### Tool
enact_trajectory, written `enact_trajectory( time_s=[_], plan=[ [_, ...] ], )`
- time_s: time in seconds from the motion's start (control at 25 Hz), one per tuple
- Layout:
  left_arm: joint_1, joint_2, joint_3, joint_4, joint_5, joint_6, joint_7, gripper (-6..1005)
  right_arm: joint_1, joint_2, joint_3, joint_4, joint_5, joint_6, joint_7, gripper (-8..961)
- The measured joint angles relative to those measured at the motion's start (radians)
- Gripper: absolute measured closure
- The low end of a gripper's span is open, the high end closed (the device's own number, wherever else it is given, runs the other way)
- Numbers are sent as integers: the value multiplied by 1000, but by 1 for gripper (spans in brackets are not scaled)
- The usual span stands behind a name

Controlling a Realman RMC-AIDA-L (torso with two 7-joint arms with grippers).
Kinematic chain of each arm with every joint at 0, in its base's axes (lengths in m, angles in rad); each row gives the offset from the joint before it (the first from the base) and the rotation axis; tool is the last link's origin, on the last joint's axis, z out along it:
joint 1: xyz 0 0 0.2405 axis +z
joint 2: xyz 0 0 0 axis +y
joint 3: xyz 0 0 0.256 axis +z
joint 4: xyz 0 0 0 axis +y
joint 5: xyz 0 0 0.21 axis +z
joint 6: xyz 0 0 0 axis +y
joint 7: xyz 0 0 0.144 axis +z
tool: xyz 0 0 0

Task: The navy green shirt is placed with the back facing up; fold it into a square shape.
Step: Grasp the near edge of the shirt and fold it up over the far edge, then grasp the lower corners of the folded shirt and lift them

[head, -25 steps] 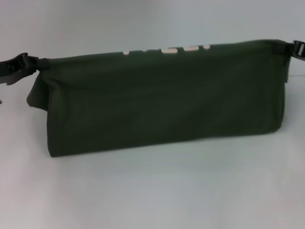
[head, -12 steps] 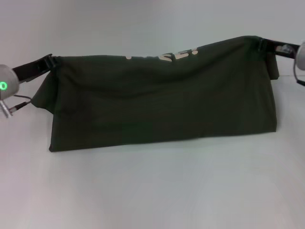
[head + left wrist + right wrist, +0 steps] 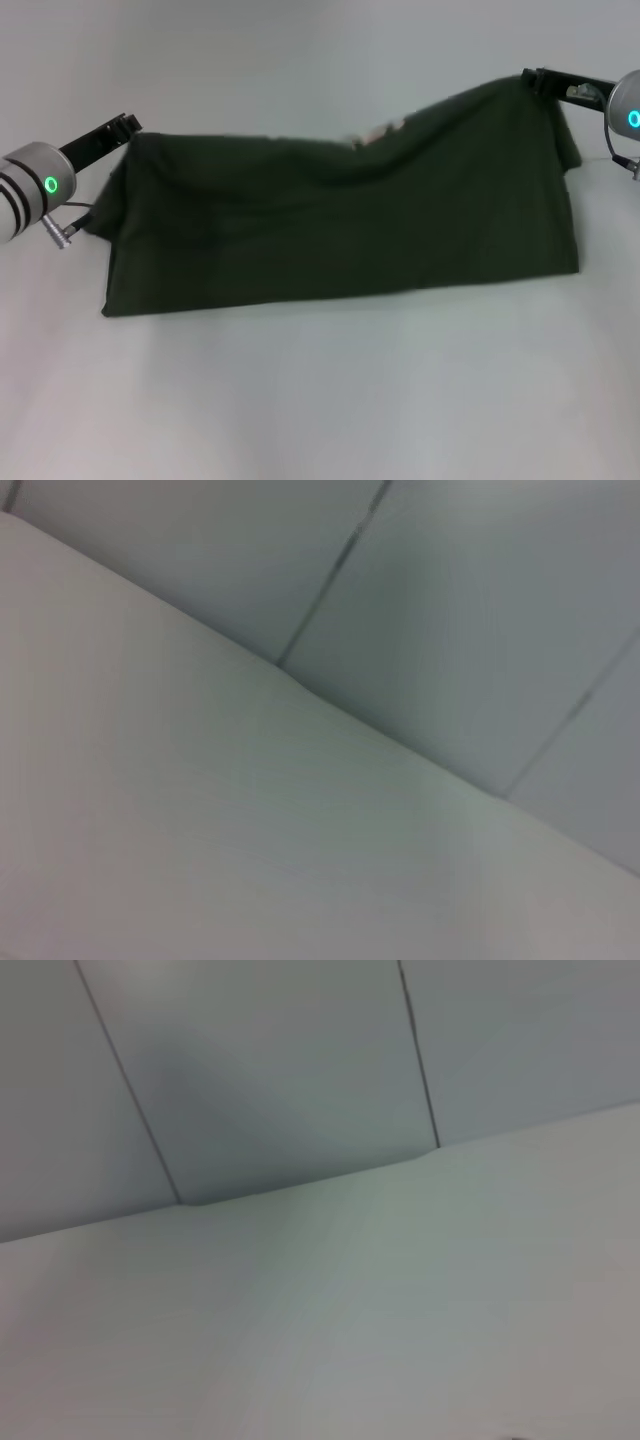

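Observation:
The navy green shirt (image 3: 340, 230) hangs as a wide dark band, its lower edge resting on the white table (image 3: 320, 400). My left gripper (image 3: 128, 127) is shut on its upper left corner. My right gripper (image 3: 535, 78) is shut on the upper right corner, which it holds higher. The top edge sags between them, and a sliver of cream lettering (image 3: 378, 130) peeks over it near the middle. Neither wrist view shows the shirt or any fingers.
White tabletop stretches in front of the shirt and on both sides. The left wrist view shows the table surface (image 3: 200, 830) and grey wall panels (image 3: 450, 630). The right wrist view shows the same table and wall.
Both arms have pushed farther into view, bringing the shirt's top corners closer together. The edge now sags in the middle, the right corner rides higher, and most of the lettering has dropped from sight.

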Motion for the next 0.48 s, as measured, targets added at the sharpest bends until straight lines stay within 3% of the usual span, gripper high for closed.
enact_trajectory(
  time_s=[0.16, 0.48],
  plan=[
    [-1, -7, 0, -8, -68, -22, 36, 817, 2, -8, -16, 1, 0, 9, 0, 569],
    [5, -2, 1, -13, -79, -8, 39, 637, -10, -23, -17, -8, 0, -6, -22, 423]
  ],
)
